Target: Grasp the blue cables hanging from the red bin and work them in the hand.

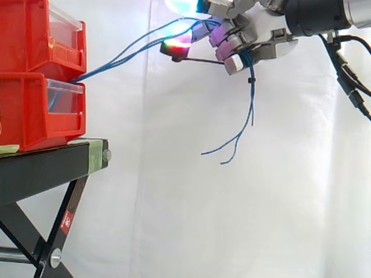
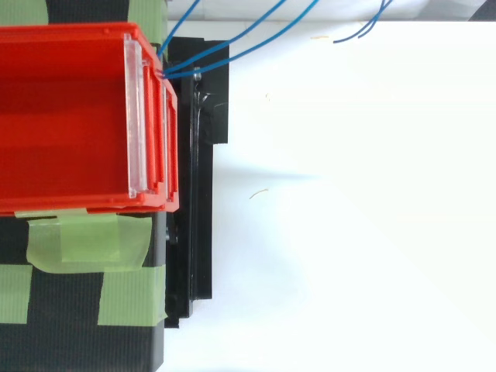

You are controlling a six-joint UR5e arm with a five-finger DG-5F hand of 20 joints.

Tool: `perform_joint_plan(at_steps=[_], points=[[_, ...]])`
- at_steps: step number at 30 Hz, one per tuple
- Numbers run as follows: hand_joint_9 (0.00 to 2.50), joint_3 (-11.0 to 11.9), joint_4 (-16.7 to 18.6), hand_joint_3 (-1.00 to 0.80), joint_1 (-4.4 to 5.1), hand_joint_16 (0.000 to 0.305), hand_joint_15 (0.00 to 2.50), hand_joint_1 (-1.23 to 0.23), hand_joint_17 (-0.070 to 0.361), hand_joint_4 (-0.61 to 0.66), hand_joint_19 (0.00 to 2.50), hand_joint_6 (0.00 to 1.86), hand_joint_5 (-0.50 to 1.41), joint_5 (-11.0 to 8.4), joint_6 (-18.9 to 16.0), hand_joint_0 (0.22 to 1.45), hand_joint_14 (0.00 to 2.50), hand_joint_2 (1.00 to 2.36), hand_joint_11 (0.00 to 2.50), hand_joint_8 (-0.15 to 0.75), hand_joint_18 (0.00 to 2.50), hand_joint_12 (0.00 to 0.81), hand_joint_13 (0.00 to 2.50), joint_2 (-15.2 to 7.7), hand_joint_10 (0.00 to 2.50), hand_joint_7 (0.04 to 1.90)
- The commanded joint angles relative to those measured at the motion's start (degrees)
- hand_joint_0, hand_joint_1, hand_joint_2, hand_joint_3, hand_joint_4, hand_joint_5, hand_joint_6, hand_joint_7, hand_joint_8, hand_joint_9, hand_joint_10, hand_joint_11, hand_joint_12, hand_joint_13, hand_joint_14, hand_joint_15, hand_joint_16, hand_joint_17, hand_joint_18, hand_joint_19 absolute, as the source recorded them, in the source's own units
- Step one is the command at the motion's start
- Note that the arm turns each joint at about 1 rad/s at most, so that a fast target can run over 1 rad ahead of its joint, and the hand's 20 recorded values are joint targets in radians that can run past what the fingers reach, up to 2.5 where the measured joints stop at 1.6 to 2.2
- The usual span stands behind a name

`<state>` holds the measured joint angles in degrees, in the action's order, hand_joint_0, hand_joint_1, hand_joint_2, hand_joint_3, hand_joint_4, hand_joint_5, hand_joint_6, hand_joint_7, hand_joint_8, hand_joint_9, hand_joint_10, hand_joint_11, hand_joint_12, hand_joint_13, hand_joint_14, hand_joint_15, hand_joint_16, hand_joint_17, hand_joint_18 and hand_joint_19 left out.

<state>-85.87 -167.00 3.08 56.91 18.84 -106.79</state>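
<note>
At the far left of the side view you have two red bins stacked, the upper bin (image 1: 35, 35) sitting on the lower bin (image 1: 29, 116), each with a clear front panel (image 1: 65, 26). They rest on the black stand (image 1: 35, 168), whose top edge carries a strip of green tape (image 1: 95, 152).

The blue cables (image 1: 127, 49) come out at the front where the two bins meet. From there they climb to the right across the white curtain (image 1: 174, 220), in the air and touching nothing on the way.

From above you see the same cables (image 2: 232, 50) leave the front of the upper bin (image 2: 62, 116) beside its clear panel (image 2: 133, 116), then run up and to the right out of the top edge. More green tape (image 2: 77, 240) lies over the stand below the bin.

Further right in the side view, the cables reach the hand (image 1: 237, 43), high up near the top edge. Its fingers are curled round the cables and clamp them, and the fingertips (image 1: 174, 47) glow red, green, magenta and cyan.

Past the hand the cables drop down, bound together by a small black tie (image 1: 250, 80) just under the fingers. Their loose ends (image 1: 223, 152) hang free, curving down and to the left, well apart from the bins and the stand. From above, those ends (image 2: 360, 31) show near the top edge.

At the right edge the arm (image 1: 316, 16) comes in.
</note>
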Motion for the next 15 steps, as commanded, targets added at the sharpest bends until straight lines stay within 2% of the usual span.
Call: perform_joint_plan(at_steps=[1, 4, 7, 8, 15], points=[[1.60, 0.0, 1.3, -1.00, 0.00, 0.224, 1.98, -0.72, 0.168, 0.26, 0.72, 0.55, 0.30, -0.05, 1.4, 0.84, 2.50, 1.00, 2.50, 0.430, 2.20, 0.727, 1.91, 0.0, 2.50, 1.23], [1.60, 0.0, 2.8, -0.98, 0.00, 0.224, 1.98, -0.73, 0.168, 0.25, 0.72, 0.60, 0.30, -0.05, 2.6, 0.83, 2.50, 1.00, 2.50, 0.430, 2.20, 0.727, 1.91, 0.0, 2.50, 1.22], [1.60, 0.0, 3.6, -0.68, 0.17, 0.224, 1.98, -0.75, 0.168, 0.25, 0.72, 0.62, 0.30, -0.05, 3.5, 0.85, 2.50, 1.01, 2.50, 0.430, 2.20, 0.727, 1.91, 0.0, 2.50, 1.22], [1.60, 0.0, 3.8, -0.65, 0.17, 0.224, 1.98, -0.75, 0.168, 0.25, 0.72, 0.62, 0.30, -0.05, 3.7, 0.85, 2.50, 1.01, 2.50, 0.430, 2.20, 0.727, 1.91, 0.0, 2.50, 1.23], [1.60, 0.0, 4.1, -0.64, 0.26, 0.224, 1.98, -0.73, 0.168, 0.25, 0.72, 0.62, 0.30, 0.04, 4.2, 0.84, 2.50, 1.01, 2.50, 0.430, 2.20, 0.727, 1.91, 0.0, 2.50, 1.23]])
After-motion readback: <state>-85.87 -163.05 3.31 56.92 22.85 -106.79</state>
